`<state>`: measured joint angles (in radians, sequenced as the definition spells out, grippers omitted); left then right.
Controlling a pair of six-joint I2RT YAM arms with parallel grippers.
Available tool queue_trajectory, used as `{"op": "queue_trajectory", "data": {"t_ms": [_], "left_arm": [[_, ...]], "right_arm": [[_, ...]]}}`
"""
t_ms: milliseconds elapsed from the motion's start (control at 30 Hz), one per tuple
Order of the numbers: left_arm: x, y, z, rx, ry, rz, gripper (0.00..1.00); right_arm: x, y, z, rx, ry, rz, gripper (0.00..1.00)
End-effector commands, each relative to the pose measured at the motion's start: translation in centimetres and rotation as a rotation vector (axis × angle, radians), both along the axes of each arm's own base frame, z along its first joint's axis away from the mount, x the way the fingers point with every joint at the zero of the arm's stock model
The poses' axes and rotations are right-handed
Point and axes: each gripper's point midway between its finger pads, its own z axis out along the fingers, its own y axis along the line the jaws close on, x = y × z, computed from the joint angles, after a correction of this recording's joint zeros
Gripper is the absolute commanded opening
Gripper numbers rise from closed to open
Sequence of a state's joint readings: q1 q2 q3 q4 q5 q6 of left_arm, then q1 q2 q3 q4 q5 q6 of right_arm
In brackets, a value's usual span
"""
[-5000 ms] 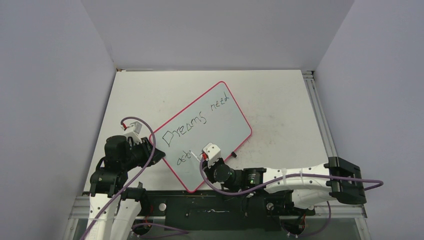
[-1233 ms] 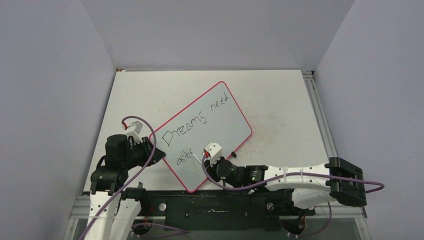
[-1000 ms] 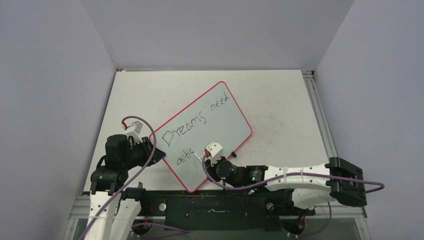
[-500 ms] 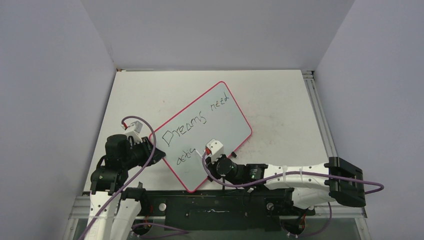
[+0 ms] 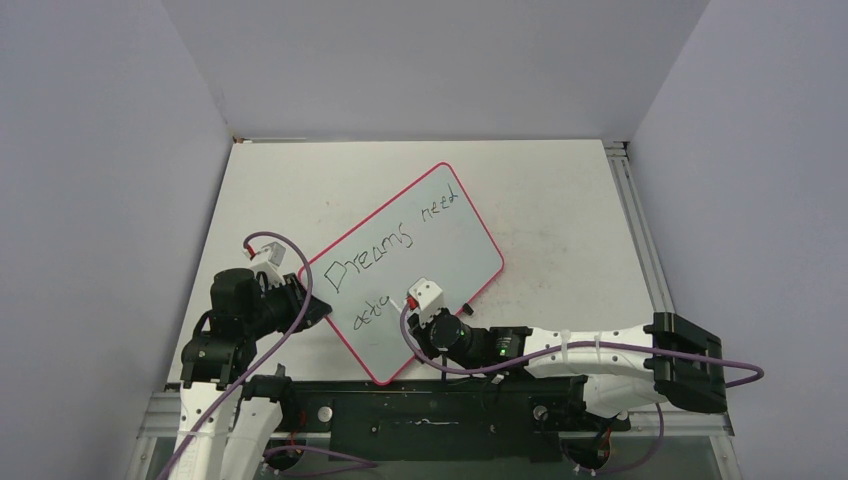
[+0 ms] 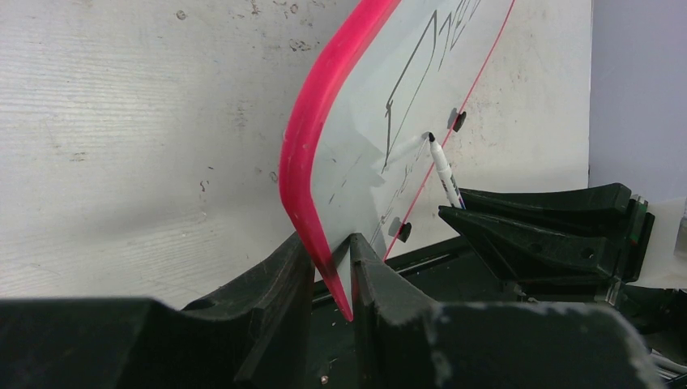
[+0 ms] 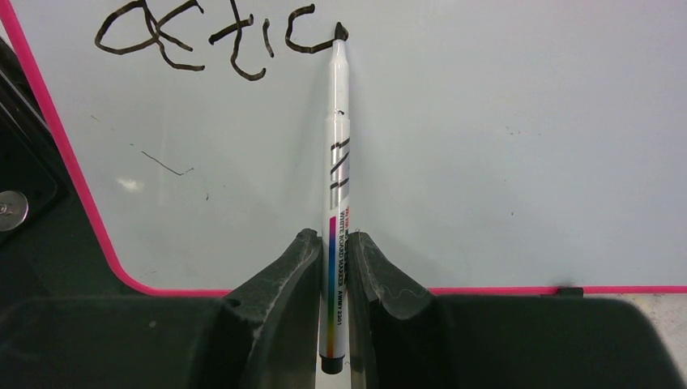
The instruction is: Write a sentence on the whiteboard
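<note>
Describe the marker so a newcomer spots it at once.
Find the pink-rimmed whiteboard askew mid-table. At its near edge, the fingers of the right gripper clamp a thin white marker, tip on the board at the end of the lower written row. It is the only pen there, with a rainbow stripe on its barrel.

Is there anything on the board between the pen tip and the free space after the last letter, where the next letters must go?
Nothing visible. In the right wrist view the pen, held by the right gripper, touches the whiteboard after the letters; the surface beyond has only specks.
</note>
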<state>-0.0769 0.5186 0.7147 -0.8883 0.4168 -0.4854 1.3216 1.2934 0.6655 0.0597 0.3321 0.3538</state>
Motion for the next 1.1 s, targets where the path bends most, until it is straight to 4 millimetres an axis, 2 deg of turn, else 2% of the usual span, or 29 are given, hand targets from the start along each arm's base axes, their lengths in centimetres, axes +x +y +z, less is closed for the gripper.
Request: {"op": "queue_trajectory", "data": {"t_ms": [0,600,833,1067], "left_arm": [[0.3,0.0,0.1,0.003,-0.016,-0.01,0.21],[0.3,0.0,0.1,0.002,-0.016,-0.011,0.21],[0.3,0.0,0.1,0.003,-0.017,-0.01,0.21],[0.3,0.0,0.1,0.004,-0.014,-0.01,0.21]], "right_arm": [[0.4,1.7,2.6,0.077,-0.029,0.017,0.05],[-0.1,2.4,3.1,0.088,-0.043,0.047,0.05],[0.5,0.7,4.6,0.137,-0.07,-0.029,0.05],[0.8,-0.2,3.5,0.096,-0.055,-0.05,0.05]]}}
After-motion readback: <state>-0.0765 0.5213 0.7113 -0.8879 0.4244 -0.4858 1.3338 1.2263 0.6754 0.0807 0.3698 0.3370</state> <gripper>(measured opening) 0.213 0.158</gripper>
